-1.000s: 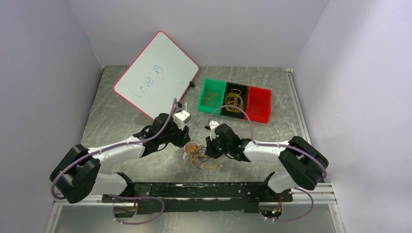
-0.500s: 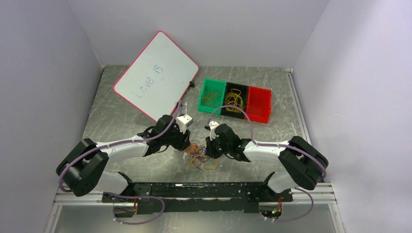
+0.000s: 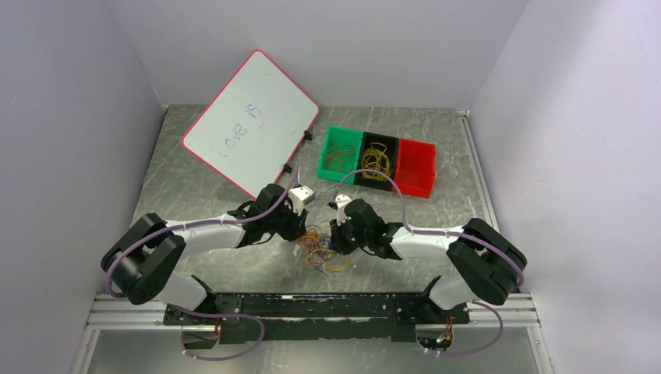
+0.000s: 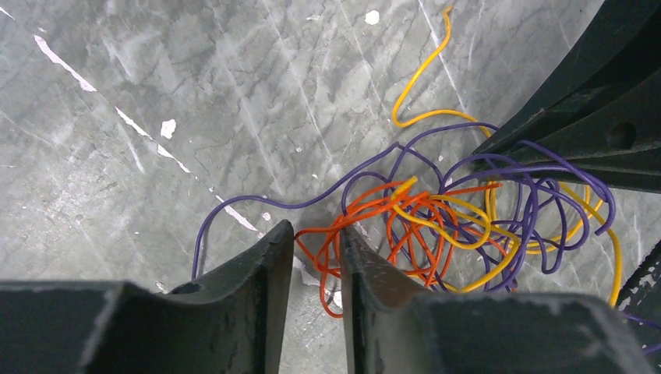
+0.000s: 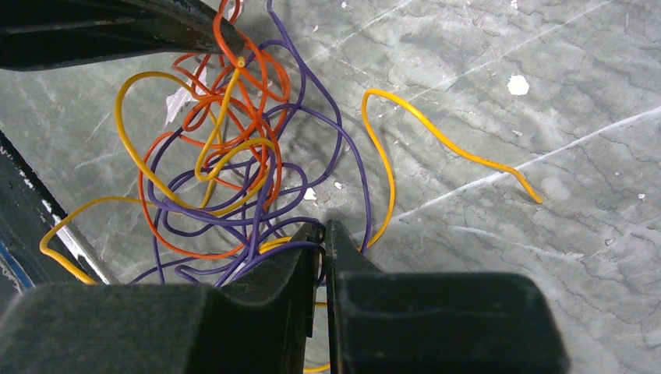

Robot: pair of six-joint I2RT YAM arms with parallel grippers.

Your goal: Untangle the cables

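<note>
- The cables point(image 3: 321, 251) lie as one knotted bunch on the counter point(image 3: 187, 202), close to the middle of its near edge, between your two arms and well apart from the bins point(image 3: 377, 160) toward the far edge.
- Your right end effector point(image 5: 321, 230) looks clenched on a purple strand point(image 5: 365, 187) at the bunch's edge. Treat it as the anchor and hold it low and steady.
- Your left end effector point(image 4: 316, 234) is not clamped. Its jaws stand a narrow gap apart with an orange cable point(image 4: 374, 210) running between them, so make sure only that one strand sits in the gap before you pinch.
- Once pinched, draw the orange cable toward the counter's left edge, away from the anchor, slowly enough to watch the loops slide.
- Orange, yellow and purple cross several times in the middle, so a hard pull probably tightens the knot. If the whole bunch drags along, ease off and take a new hold nearer a free end.
- The yellow strand point(image 5: 444, 140) trailing out of the bunch looks the least tangled and may come free easily afterwards.
</note>
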